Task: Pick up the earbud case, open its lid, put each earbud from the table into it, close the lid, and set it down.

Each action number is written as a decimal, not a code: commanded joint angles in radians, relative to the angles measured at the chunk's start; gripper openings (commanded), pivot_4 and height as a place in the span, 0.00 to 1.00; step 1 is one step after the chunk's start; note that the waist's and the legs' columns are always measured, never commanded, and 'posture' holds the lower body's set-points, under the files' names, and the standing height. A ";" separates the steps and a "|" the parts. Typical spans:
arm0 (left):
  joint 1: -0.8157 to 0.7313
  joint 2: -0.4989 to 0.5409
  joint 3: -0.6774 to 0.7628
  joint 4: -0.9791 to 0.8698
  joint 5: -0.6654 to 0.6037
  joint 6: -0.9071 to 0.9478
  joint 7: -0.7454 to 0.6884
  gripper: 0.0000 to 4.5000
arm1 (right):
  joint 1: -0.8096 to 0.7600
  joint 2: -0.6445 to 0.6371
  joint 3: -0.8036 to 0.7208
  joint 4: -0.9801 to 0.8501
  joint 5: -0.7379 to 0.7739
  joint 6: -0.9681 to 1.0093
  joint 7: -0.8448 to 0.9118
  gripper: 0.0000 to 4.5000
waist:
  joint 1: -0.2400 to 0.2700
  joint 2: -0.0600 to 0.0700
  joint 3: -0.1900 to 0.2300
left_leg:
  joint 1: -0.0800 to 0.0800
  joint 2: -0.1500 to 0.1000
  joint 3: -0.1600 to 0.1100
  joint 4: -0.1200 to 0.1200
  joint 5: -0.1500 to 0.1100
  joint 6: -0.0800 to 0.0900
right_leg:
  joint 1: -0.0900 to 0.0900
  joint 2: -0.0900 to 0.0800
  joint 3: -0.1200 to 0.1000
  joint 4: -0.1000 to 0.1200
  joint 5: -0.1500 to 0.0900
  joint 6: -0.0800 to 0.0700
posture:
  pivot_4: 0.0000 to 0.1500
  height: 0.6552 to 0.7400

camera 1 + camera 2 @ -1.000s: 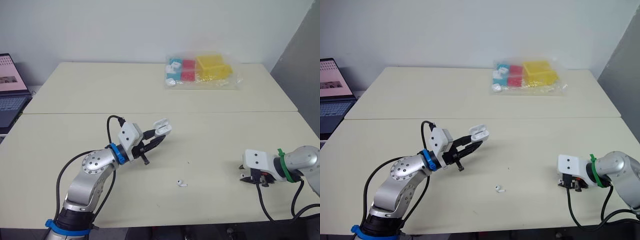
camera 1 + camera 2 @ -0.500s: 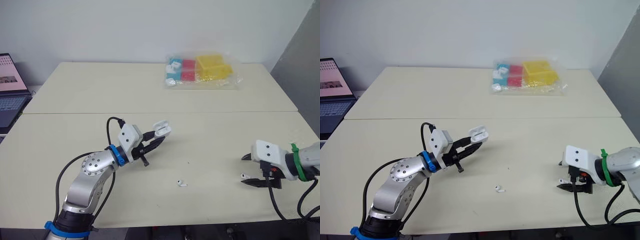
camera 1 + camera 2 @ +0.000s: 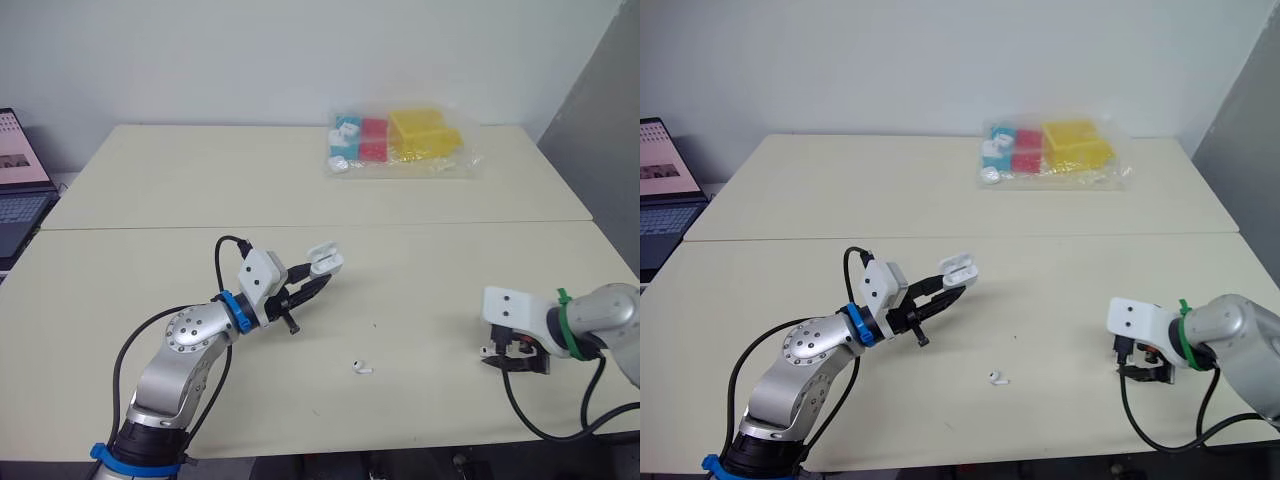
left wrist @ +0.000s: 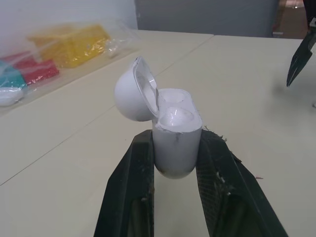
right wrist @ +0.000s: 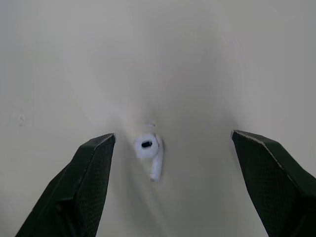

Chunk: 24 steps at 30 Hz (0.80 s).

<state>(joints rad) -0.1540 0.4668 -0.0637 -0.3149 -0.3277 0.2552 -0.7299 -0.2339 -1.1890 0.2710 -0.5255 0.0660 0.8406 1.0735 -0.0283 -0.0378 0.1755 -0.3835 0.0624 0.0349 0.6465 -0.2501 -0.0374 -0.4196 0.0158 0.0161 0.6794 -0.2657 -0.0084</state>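
Left arm (image 3: 190, 335): brushed-silver shells, round joint cap ringed with small screws. Blue band (image 3: 231, 308) at the wrist, a second near the base. White boxy wrist block (image 3: 257, 272), with a black cable (image 3: 218, 258) looping into it. Left fingers (image 4: 129, 197): black, tapered, matte.

Right arm (image 3: 610, 310): silver, with a green band (image 3: 564, 324), white block (image 3: 508, 305) and black lead (image 3: 512, 395). Right fingers (image 5: 89, 182): dark, possibly fine-textured.

The white earbud case (image 4: 175, 140) is held off the table (image 3: 450, 260), its body pinched in the left gripper (image 3: 322, 274) and its rounded lid (image 4: 133, 96) swung open and tilted back. One white earbud (image 3: 363, 368) lies loose on the table near the front middle. The second earbud (image 5: 149, 153) lies flat between the spread fingers of the right gripper (image 5: 173, 136), touching neither.
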 commanded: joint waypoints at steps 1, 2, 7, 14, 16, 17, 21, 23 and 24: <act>0.001 0.004 0.006 -0.049 -0.002 -0.003 0.007 0.18 | -0.032 0.010 0.023 0.013 -0.015 0.003 0.004 0.87 | 0.000 0.000 0.000 | 0.000 0.000 0.000 0.000 0.000 0.000 | 0.000 0.000 0.000 0.000 0.000 0.000 | 1.00 0.99; 0.001 0.004 0.006 -0.050 -0.002 -0.003 0.008 0.18 | -0.035 0.012 0.028 0.015 -0.016 0.002 0.004 0.87 | 0.000 0.000 0.000 | 0.000 0.000 0.000 0.000 0.000 0.000 | 0.000 0.000 0.000 0.000 0.000 0.000 | 1.00 0.99; 0.006 0.007 0.010 -0.056 -0.002 0.000 0.011 0.18 | -0.015 -0.012 0.041 0.028 -0.025 -0.018 0.020 0.87 | 0.001 0.000 0.000 | 0.000 0.000 0.000 0.000 0.000 0.000 | 0.000 0.000 0.000 0.000 0.000 0.000 | 1.00 0.99; 0.004 0.003 0.006 -0.055 -0.001 -0.001 0.013 0.18 | -0.007 -0.052 0.020 0.025 -0.014 -0.038 0.053 0.87 | 0.001 0.000 0.000 | 0.000 0.000 0.000 0.000 0.000 0.000 | 0.000 0.000 0.000 0.000 0.000 0.000 | 1.00 0.99; 0.004 0.002 0.004 -0.055 -0.001 -0.002 0.014 0.18 | -0.005 -0.050 0.023 0.028 -0.016 -0.040 0.052 0.87 | 0.001 0.000 0.000 | 0.000 0.000 0.000 0.000 0.000 0.000 | 0.000 0.000 0.000 0.000 0.000 0.000 | 1.00 0.99; 0.004 0.001 0.004 -0.055 -0.001 -0.002 0.015 0.18 | -0.005 -0.050 0.025 0.030 -0.019 -0.043 0.052 0.87 | 0.001 0.000 0.000 | 0.000 0.000 0.000 0.000 0.000 0.000 | 0.000 0.000 0.000 0.000 0.000 0.000 | 1.00 0.99; -0.001 0.001 0.002 -0.053 -0.002 -0.002 0.017 0.18 | -0.010 -0.035 0.033 0.036 -0.024 -0.040 0.044 0.87 | 0.001 0.000 0.000 | 0.000 0.000 0.000 0.000 0.000 0.000 | 0.000 0.000 0.000 0.000 0.000 0.000 | 1.00 0.99; 0.000 0.002 0.002 -0.052 -0.001 -0.002 0.017 0.18 | -0.010 -0.037 0.037 0.039 -0.028 -0.044 0.045 0.87 | 0.001 0.000 0.000 | 0.000 0.000 0.000 0.000 0.000 0.000 | 0.000 0.000 0.000 0.000 0.000 0.000 | 1.00 0.99; -0.001 0.003 0.001 -0.052 -0.002 -0.002 0.017 0.18 | -0.010 -0.037 0.038 0.042 -0.028 -0.044 0.045 0.87 | 0.001 0.000 0.000 | 0.000 0.000 0.000 0.000 0.000 0.000 | 0.000 0.000 0.000 0.000 0.000 0.000 | 1.00 0.99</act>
<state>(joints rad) -0.1474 0.4677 -0.0636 -0.3263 -0.3277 0.2589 -0.7130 -0.2399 -1.2209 0.3076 -0.4811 0.0552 0.8028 1.1175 -0.0271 -0.0378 0.1755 -0.3832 0.0625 0.0352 0.6468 -0.2501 -0.0374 -0.4196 0.0157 0.0162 0.6797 -0.2656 -0.0084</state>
